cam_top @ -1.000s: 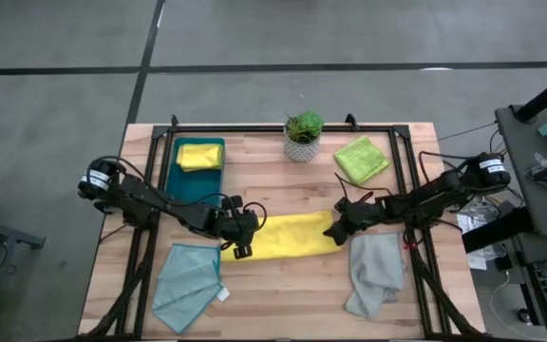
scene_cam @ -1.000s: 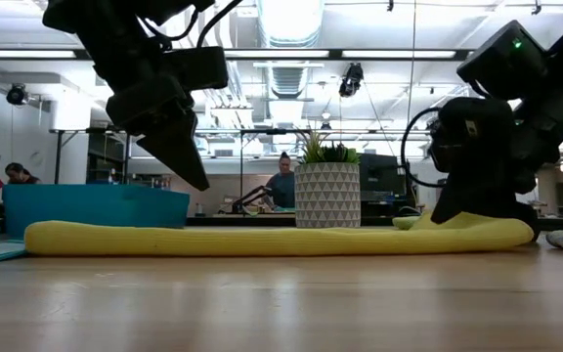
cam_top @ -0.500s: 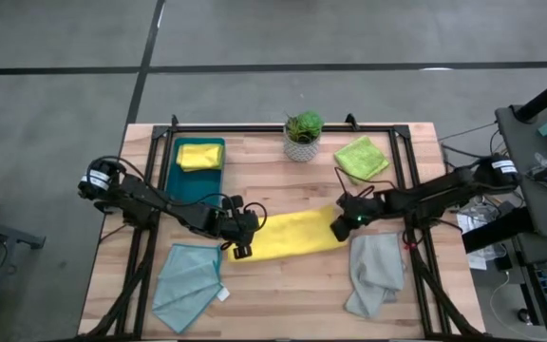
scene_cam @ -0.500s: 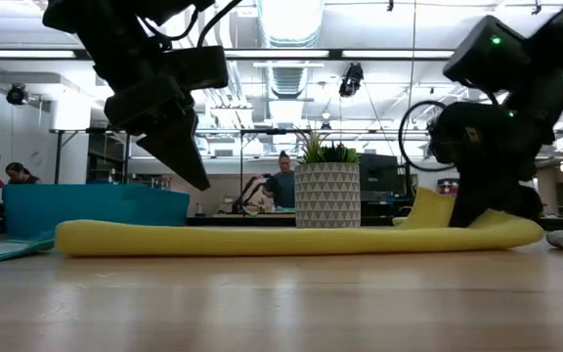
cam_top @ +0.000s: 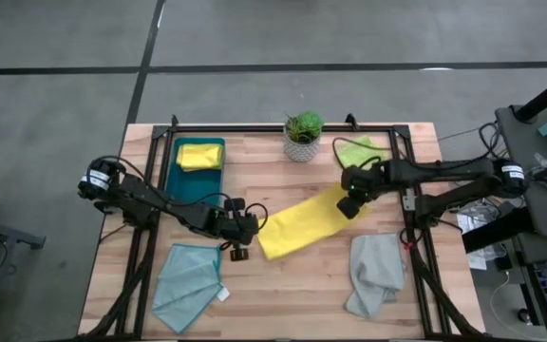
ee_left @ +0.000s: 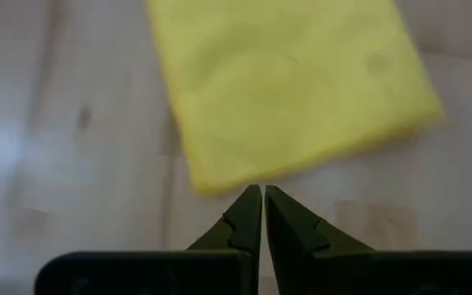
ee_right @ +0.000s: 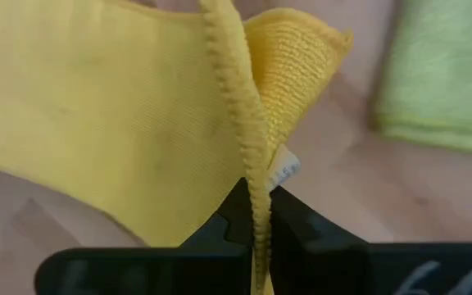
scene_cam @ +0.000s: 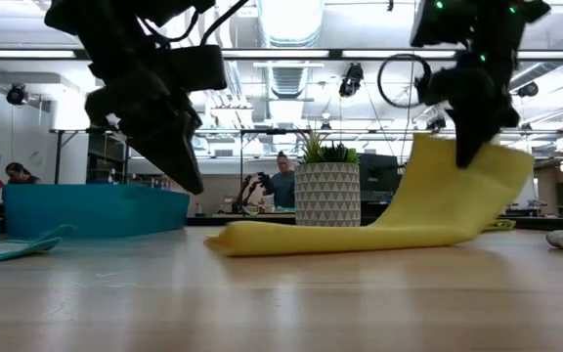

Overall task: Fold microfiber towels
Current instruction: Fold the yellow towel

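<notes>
Yellow towel (cam_top: 300, 223) mid-bench, folded strip, one end lifted, other end lying on bench (cam_top: 292, 285). Right gripper (cam_top: 352, 201) jaws clamped on raised end. Left gripper (cam_top: 238, 249) just beside low end, jaws together, empty. Teal towel (cam_top: 189, 283), grey towel (cam_top: 376, 271), lime towel (cam_top: 361, 152) around; second yellow towel (cam_top: 199, 155) in tray (cam_top: 184, 180).

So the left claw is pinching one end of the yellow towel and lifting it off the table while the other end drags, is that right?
Not quite: it is the right claw that pinches and lifts the yellow towel, as the high view shows. The left claw is shut on nothing, just off the towel's trailing end. The rest holds.
</notes>
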